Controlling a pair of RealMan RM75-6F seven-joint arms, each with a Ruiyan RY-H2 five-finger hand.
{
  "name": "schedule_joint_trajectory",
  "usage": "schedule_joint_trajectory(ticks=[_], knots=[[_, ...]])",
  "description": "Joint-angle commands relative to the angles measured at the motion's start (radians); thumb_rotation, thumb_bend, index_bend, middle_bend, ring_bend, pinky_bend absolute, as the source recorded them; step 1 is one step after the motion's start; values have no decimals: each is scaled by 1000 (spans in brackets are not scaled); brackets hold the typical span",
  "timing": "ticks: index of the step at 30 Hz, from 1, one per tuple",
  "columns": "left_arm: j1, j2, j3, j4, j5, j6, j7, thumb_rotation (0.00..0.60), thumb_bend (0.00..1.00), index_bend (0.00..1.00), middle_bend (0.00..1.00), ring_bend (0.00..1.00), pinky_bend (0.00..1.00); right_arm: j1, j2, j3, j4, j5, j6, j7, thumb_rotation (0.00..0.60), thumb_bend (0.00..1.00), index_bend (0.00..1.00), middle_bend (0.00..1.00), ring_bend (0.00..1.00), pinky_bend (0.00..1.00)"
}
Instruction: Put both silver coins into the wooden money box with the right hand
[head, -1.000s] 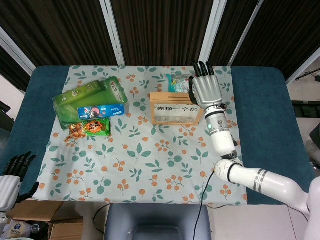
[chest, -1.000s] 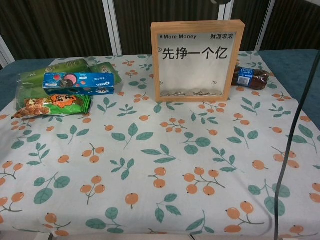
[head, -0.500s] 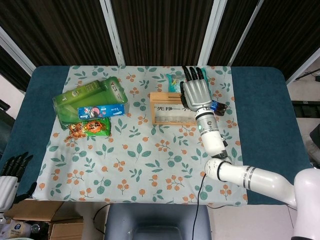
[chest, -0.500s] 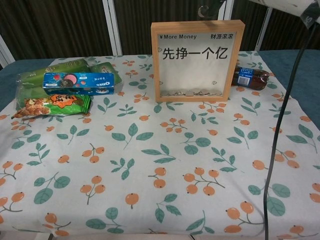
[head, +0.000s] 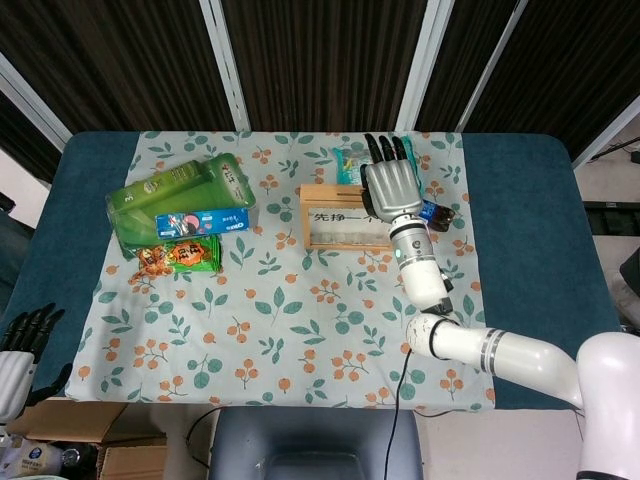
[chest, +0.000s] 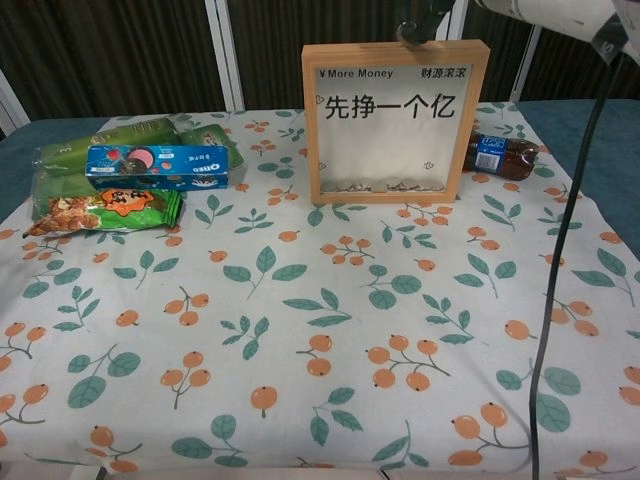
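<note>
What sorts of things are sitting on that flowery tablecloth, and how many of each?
Wooden money box: 1
Snack packs: 4 (green bag, blue Oreo box, orange packet, teal packet)
Drink bottle: 1
Total: 6
Coins lie inside the box, too small to count.

Wood, cloth, foil and metal on the table

The money box (chest: 396, 121) has a pale matt wooden frame and a glossy clear front; the tablecloth (chest: 330, 330) is matt printed fabric; the snack packets (chest: 105, 210) near its left edge are shiny foil; the right hand (head: 392, 187) looks brushed grey metal.
</note>
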Motion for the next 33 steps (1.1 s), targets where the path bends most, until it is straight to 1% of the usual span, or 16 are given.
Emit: schedule_joint_trajectory(ticks=[1, 5, 6, 7, 8, 10, 12, 13, 16, 19, 22, 23, 25, 26, 29, 33], knots=[[0, 0, 0, 0, 0, -1, 0, 600, 366, 0, 0, 0, 33, 5, -4, -7, 6, 4, -2, 4, 600, 610, 697, 142, 0, 0], [-1, 1, -1, -1, -2, -4, 2, 600, 368, 0, 0, 0, 33, 11, -6, -17, 12, 7, 0, 10, 600, 610, 690, 142, 0, 0], [-1, 1, -1, -2, -2, -4, 2, 600, 368, 0, 0, 0, 33, 12, -5, -19, 12, 7, -1, 12, 600, 610, 667, 142, 0, 0], [-1, 2, -1, -3, -1, -3, 2, 600, 368, 0, 0, 0, 33, 13, -3, -22, 11, 11, -5, 12, 600, 610, 609, 142, 0, 0], [-1, 2, -1, -4, -1, -4, 3, 600, 367, 0, 0, 0, 33, 14, 2, -25, 7, 20, -11, 7, 600, 610, 545, 142, 0, 0], [-2, 2, -1, -4, -1, -5, 4, 600, 366, 0, 0, 0, 33, 16, 11, -28, -1, 35, -14, 2, 600, 609, 241, 129, 0, 0], [-2, 3, -2, -4, -1, -4, 3, 600, 366, 0, 0, 0, 33, 14, 21, -23, -15, 36, -8, 16, 600, 606, 44, 104, 0, 0], [-2, 3, -2, -5, -1, -4, 3, 600, 366, 0, 0, 0, 33, 10, 25, -20, -23, 29, 1, 27, 600, 601, 3, 88, 0, 0], [-1, 4, -4, -6, -2, 0, 0, 600, 366, 0, 0, 0, 33, -22, 61, -9, -90, -32, 45, 90, 600, 590, 0, 63, 0, 0], [-2, 5, -4, -5, -1, 0, -2, 600, 366, 0, 0, 0, 33, -106, 135, -39, -207, -202, 146, 173, 600, 583, 0, 48, 0, 0], [-6, 7, -4, -9, 4, 0, 1, 600, 366, 0, 0, 0, 33, -253, 217, -138, -327, -431, 316, 257, 600, 555, 0, 18, 0, 0], [-8, 8, -5, -12, 7, 0, 6, 600, 366, 0, 0, 0, 33, -323, 248, -190, -362, -509, 387, 288, 600, 535, 0, 8, 0, 0], [-10, 11, -6, -19, 9, 2, 13, 600, 366, 0, 0, 0, 33, -432, 284, -267, -395, -598, 489, 337, 600, 495, 0, 0, 0, 0], [-11, 13, -7, -26, 13, 6, 20, 600, 367, 0, 0, 0, 33, -503, 303, -319, -404, -640, 545, 371, 600, 480, 0, 0, 0, 0], [-11, 17, -9, -44, 27, 24, 52, 600, 366, 0, 0, 0, 33, -662, 326, -430, -380, -705, 649, 459, 600, 434, 0, 0, 0, 0], [-12, 24, -8, -69, 33, 26, 76, 600, 366, 0, 0, 0, 33, -816, 290, -522, -274, -736, 697, 583, 600, 412, 0, 0, 0, 0]])
